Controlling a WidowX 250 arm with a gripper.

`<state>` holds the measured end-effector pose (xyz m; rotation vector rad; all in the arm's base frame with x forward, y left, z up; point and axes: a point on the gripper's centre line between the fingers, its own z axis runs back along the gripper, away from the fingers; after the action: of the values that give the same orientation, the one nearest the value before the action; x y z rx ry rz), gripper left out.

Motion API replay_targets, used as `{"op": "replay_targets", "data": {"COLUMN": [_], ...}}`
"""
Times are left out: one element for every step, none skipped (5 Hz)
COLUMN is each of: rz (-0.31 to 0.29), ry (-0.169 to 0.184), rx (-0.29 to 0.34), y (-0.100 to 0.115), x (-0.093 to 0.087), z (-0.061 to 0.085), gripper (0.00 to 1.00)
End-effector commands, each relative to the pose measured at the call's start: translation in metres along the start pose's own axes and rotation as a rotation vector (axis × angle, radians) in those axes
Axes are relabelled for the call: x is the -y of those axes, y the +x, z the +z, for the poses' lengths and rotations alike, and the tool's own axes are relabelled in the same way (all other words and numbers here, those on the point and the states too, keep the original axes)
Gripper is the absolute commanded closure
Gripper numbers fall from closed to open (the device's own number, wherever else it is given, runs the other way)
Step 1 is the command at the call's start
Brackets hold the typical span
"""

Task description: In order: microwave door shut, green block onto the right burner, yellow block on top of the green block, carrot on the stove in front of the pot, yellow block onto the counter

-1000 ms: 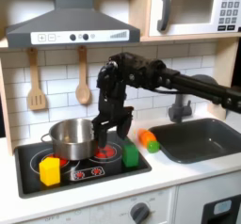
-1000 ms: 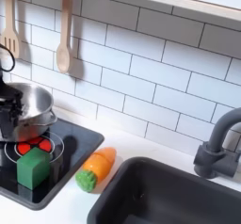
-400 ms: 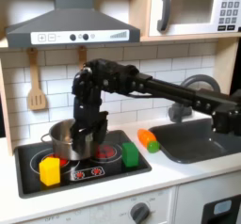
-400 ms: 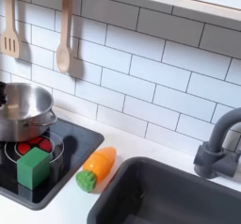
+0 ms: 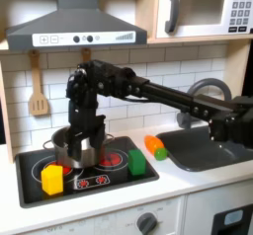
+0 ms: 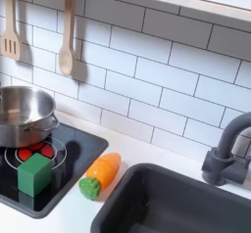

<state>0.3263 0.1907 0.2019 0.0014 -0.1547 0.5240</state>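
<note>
A green block (image 5: 137,162) stands upright to the right of the right-hand burner of a black toy stove (image 5: 30,190) in the first exterior view; in the second exterior view the same block (image 6: 36,174) sits just in front of a red-ringed burner near the stove's (image 6: 83,144) front edge. A yellow block (image 5: 51,180) stands at the stove's front on the first exterior view's left, well apart from the green one. An orange carrot with a green end (image 5: 156,146) lies on the white counter (image 5: 198,180) just beside the stove on the first exterior view's right, between the stove and a dark sink (image 5: 212,145); in the second exterior view the carrot (image 6: 101,174) lies near the green block.

A silver pot (image 5: 61,146) sits at the stove's back left in the first exterior view. The black gripper (image 5: 76,146) hangs at the pot's rim, above and behind the yellow block, and away from the green block toward the first exterior view's left. Its fingers are spread. The arm (image 5: 168,93) reaches in from the first exterior view's right.

The microwave (image 5: 203,10) above has its door closed. A spatula (image 5: 38,84) hangs on the tiled wall.
</note>
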Motion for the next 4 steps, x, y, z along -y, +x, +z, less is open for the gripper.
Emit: {"op": "replay_targets", "data": {"rz": [-0.040,-0.100,-0.142,-0.171], "ry": [-0.075,-0.076,-0.082,-0.051], "rx": [-0.064,-0.068,-0.043,-0.028], "y": [0.003,0.006,0.010,0.013], "x": [-0.016,-0.031,-0.046,-0.048], "z": [-0.001,-0.003,0.004,0.006], "gripper": [0.00,0.00,0.00,0.00]}}
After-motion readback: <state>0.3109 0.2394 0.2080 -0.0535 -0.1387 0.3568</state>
